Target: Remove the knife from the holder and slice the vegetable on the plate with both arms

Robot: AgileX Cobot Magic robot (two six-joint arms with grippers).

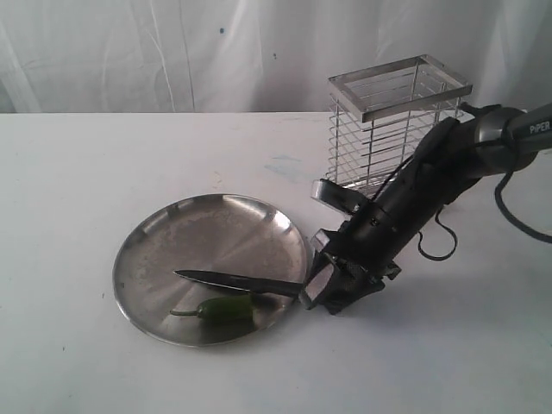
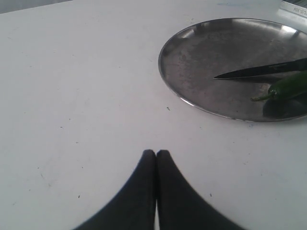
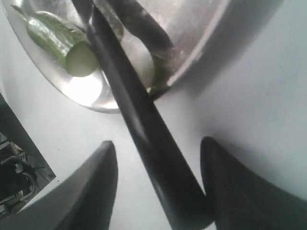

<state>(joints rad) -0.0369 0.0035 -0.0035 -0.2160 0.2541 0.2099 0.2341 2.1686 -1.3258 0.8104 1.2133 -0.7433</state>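
Observation:
The steel plate (image 1: 172, 250) lies front left on the white table. On it rests the green chilli (image 1: 222, 310), stem pointing left. The black knife (image 1: 233, 281) lies across the plate just behind the chilli, its handle over the right rim. My right gripper (image 1: 315, 291) is open at that rim. In the right wrist view the knife handle (image 3: 144, 124) runs between the spread fingers of the gripper (image 3: 158, 142) and leans on one of them. The chilli (image 3: 53, 33) shows a pale cut end beside the blade. My left gripper (image 2: 156, 152) is shut and empty over bare table, well short of the plate (image 2: 201, 52).
The wire holder (image 1: 392, 121) stands empty at the back right, behind my right arm (image 1: 431, 181). A white curtain closes off the back. The left arm is outside the exterior view.

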